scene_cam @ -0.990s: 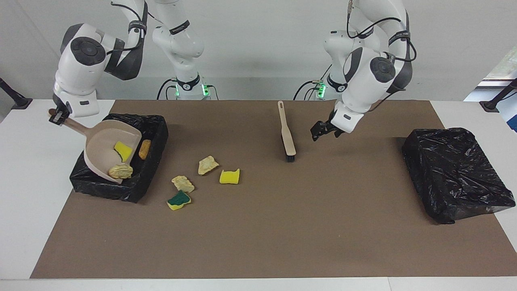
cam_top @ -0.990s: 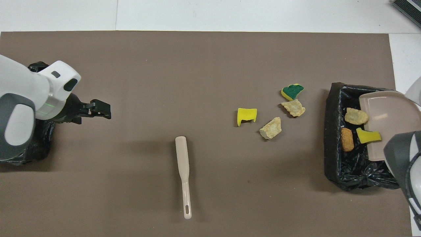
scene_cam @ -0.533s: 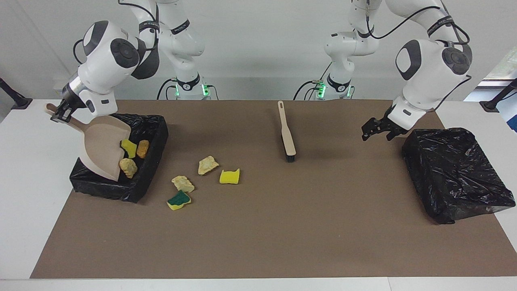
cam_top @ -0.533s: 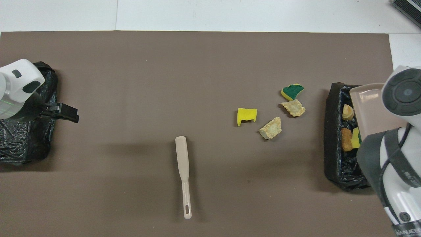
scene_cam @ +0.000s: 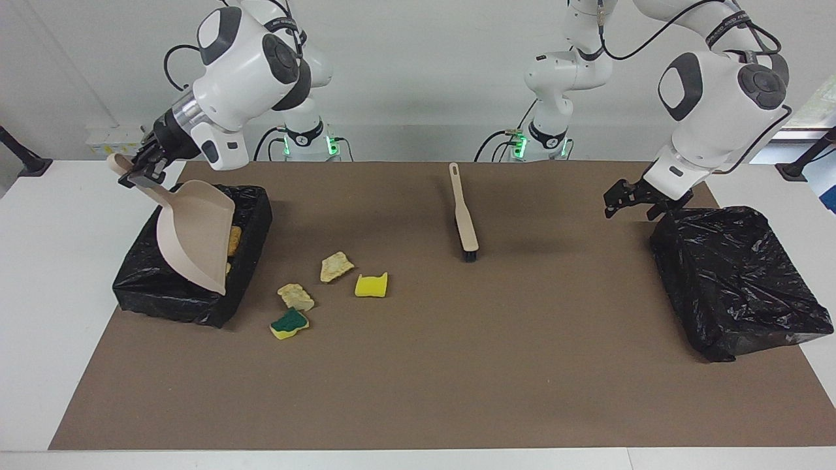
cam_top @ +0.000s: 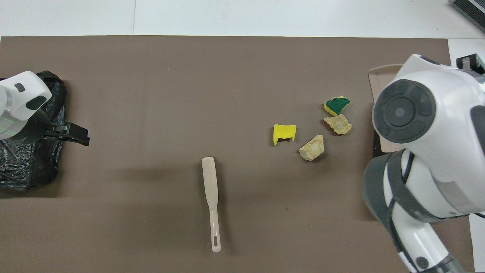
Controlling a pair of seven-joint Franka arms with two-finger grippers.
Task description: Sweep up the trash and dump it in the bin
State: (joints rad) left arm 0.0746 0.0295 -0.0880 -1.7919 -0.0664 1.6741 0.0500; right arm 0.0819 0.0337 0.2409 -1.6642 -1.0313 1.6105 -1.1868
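Now we tip the dustpan [scene_cam: 196,235] steeply over the bin [scene_cam: 251,215] at the right arm's end of the table.

We judge the trash light: the yellow sponge bit [scene_cam: 371,285] and green-and-yellow sponge [scene_cam: 289,324] soft, the two beige chunks [scene_cam: 336,266] stiff and crumbly, better swept with the brush [scene_cam: 463,215] than pinched. These four lie on the mat beside the bin; a brown lump [scene_cam: 234,239] shows inside it. Our right gripper [scene_cam: 144,173] is clamped tight on the dustpan's handle. Our left gripper [scene_cam: 628,199] hangs spread wide and empty beside the second black bin [scene_cam: 738,281].
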